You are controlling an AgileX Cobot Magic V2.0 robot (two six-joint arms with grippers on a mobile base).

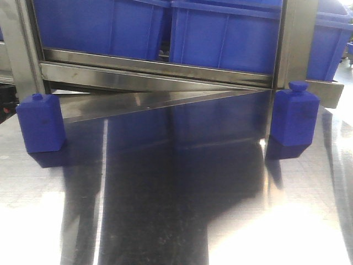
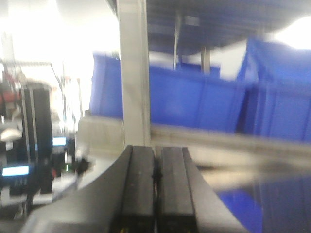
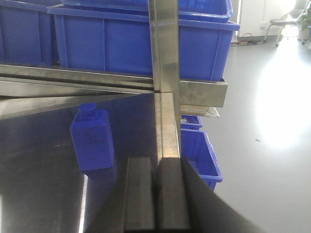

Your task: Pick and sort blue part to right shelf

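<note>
The blue part (image 1: 39, 122), a boxy block with square shoulders and a small round stub, stands upright at the table's back left, by the rack's left post. The right shelf (image 1: 154, 78) is a steel rack with blue crates (image 1: 226, 33) behind a flat crossbar. Neither gripper shows in the front view. My left gripper (image 2: 156, 151) is shut with nothing in it and faces a rack post (image 2: 133, 73); that view is blurred. My right gripper (image 3: 156, 163) is also shut and empty, in line with the right post (image 3: 165, 73).
A similar blue block with bevelled shoulders and a wide cap (image 1: 295, 116) (image 3: 92, 138) stands by the right post. The table (image 1: 176, 210) is reflective steel. A blue bin (image 3: 200, 158) sits on the floor right of the table. Dark equipment (image 2: 34, 141) stands far left.
</note>
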